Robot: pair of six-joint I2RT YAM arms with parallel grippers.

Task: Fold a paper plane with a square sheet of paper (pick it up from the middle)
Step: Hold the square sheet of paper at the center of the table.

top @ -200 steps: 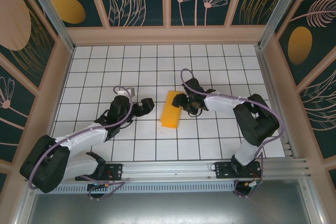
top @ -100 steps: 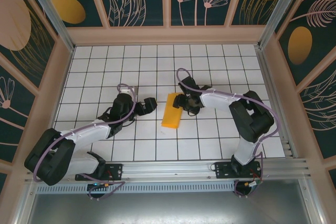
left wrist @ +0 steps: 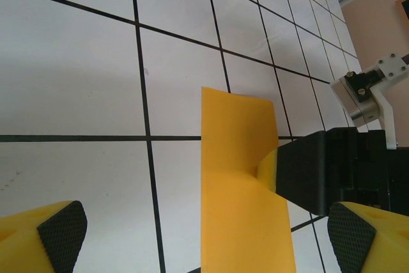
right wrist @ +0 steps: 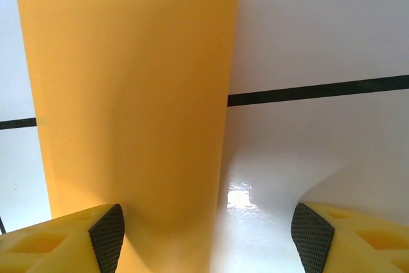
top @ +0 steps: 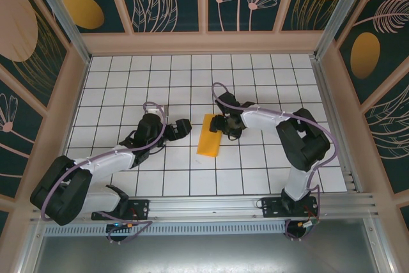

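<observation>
Near the middle of the white, black-lined grid desk (top: 128,75), a thin orange-yellow sheet of paper (top: 208,135) lies as a long rectangle. It looks doubled over on itself, with the upper layer bowing up off the tiles at the far end rather than creased flat. The right fingers (top: 222,126) meet the sheet at its right long edge, towards that far end. From the right wrist, the sheet (right wrist: 128,107) reaches one black-padded finger of the right fingers (right wrist: 107,234), which sits on or against it. The other finger stands well off over bare tile, so the pair is spread wide with nothing pinched between. That placement looks meant to pin or flatten the fold, not to lift it. The left wrist view shows the sheet (left wrist: 239,183) puckered where that finger bears on it. Left of the sheet and apart from it, the left fingers (top: 182,127) hover fully spread and empty. They point at its left edge, seemingly poised to press the crease or take the next fold. Judging by the plain rectangle, the plane is at an early stage, with no nose or wings yet.
</observation>
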